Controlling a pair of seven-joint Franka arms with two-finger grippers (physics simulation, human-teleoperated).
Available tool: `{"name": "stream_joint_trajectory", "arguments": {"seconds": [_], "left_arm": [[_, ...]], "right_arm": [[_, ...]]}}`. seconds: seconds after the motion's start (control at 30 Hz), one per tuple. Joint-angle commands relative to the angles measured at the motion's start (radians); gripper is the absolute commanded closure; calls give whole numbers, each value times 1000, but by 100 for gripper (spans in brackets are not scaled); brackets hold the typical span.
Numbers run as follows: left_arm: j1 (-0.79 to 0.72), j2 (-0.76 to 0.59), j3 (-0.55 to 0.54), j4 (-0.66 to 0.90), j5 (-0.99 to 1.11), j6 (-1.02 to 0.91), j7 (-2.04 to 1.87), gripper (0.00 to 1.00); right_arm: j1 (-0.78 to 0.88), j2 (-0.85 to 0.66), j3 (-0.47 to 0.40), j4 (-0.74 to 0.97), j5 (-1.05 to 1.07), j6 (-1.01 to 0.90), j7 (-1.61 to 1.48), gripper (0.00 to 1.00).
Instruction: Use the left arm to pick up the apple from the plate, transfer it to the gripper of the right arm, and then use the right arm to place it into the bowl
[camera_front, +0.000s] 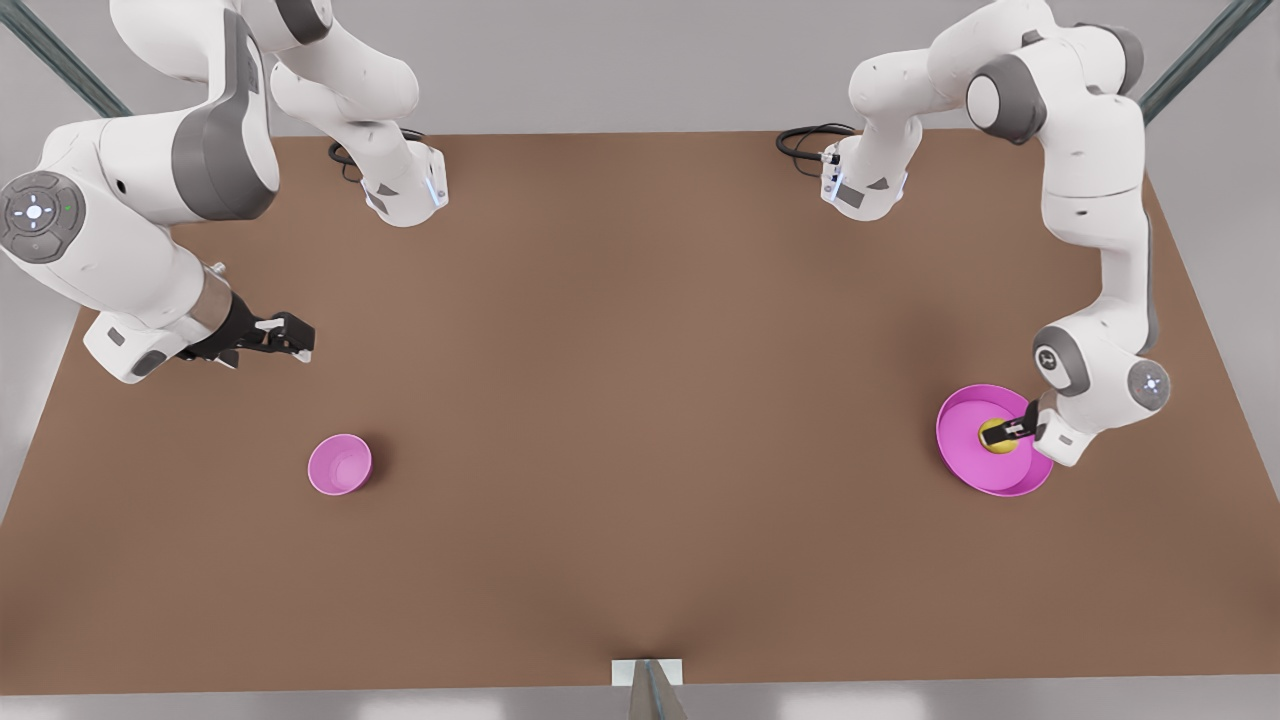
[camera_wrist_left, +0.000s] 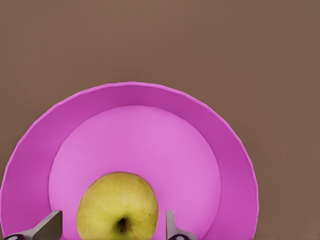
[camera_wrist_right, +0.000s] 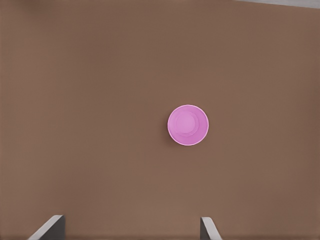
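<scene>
The apple (camera_front: 996, 436) is seen lying on the plate (camera_front: 965, 462), which rests on the brown desk (camera_front: 640, 400) at the front view's right. In the left wrist view the apple (camera_wrist_left: 118, 205) is shown dimple-up on the plate's (camera_wrist_left: 150, 100) flat floor, off-centre and nearer one side of the rim.

The left gripper (camera_front: 1012, 431) is lowered over the plate, its fingers (camera_wrist_left: 47, 227) spread to either side of the apple — a narrow gap is visible between each finger and the fruit, so nothing is gripped yet. The fingers are set only a little wider than the apple itself.

The right gripper (camera_front: 290, 338) is held above the desk at the front view's left, well apart from the plate; this arm is waiting. Its fingers (camera_wrist_right: 50, 227) are seen spread wide in the right wrist view, with nothing between them.

The bowl (camera_front: 339, 464) stands upright on the desk near the right gripper — toward the front view's lower left — and is seen from above in the right wrist view (camera_wrist_right: 188, 125). The bowl and the plate are placed well apart, with bare desk between them.
</scene>
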Motion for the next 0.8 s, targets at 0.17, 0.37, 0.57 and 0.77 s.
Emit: {"name": "stream_joint_trajectory", "arguments": {"seconds": [0.17,0.37,0.57,0.77], "left_arm": [[3,30,0,-2,1,18,97,0],[3,49,0,-2,0,36,97,16],[3,49,0,1,0,35,95,18],[3,-25,-80,110,-14,32,209,25]], "right_arm": [[0,-1,3,1,1,2,4,0],[0,-1,2,1,20,4,5,0],[5,-1,3,2,22,4,7,0],[6,-1,5,4,20,4,7,0]]}}
